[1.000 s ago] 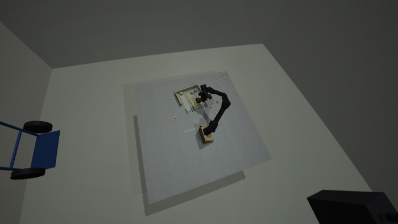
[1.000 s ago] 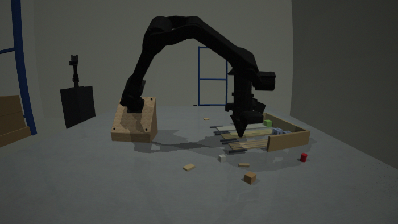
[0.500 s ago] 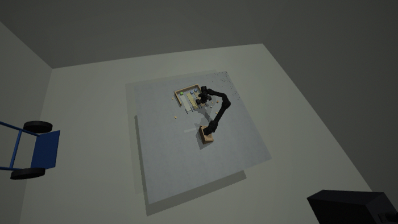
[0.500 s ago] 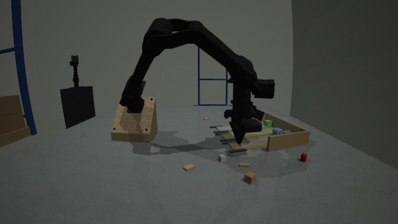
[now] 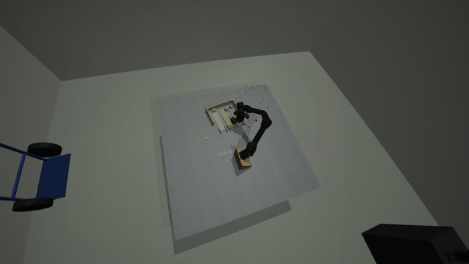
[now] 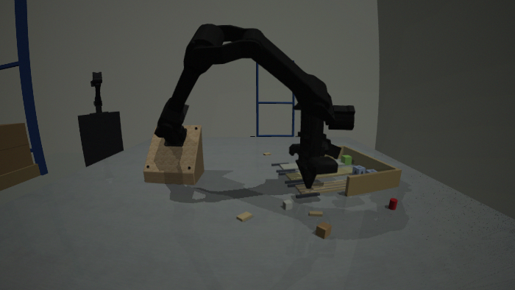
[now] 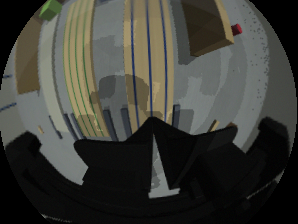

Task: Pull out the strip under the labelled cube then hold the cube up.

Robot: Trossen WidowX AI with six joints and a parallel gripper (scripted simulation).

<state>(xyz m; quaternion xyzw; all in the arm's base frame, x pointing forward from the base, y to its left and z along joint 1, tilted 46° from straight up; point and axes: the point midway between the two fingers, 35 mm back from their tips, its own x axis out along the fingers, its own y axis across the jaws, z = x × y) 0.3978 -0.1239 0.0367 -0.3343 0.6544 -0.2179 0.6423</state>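
Observation:
Two blue-grey cubes with dark marks stand at the back of the tray: one cube (image 5: pixel 226 109) (image 6: pixel 358 170) on the middle strip's side, the other cube (image 5: pixel 230 106) (image 6: pixel 371 171) on the right. I cannot read their marks; neither shows in the wrist view. A green cube (image 5: pixel 214 110) (image 6: pixel 346 160) (image 7: pixel 50 10) stands by the pale strip (image 5: pixel 219 122) (image 7: pixel 48 75). The middle strip has green lines (image 5: pixel 226 117) (image 7: pixel 73 55); the right strip has blue lines (image 6: pixel 331 186) (image 7: pixel 141 65). My gripper (image 6: pixel 309 187) (image 7: pixel 152 120) is shut and empty, tips low over the blue-lined strip's near end.
A wooden tray wall (image 6: pixel 373 182) (image 7: pixel 220 25) encloses the back and sides. Dark rods (image 6: pixel 307 195) (image 7: pixel 176 116) flank the strips' near ends. A red cylinder (image 6: pixel 393 204) (image 7: pixel 237 29), brown cube (image 6: pixel 324 230), white cube (image 6: pixel 288 204) and flat wooden piece (image 6: pixel 244 216) lie outside.

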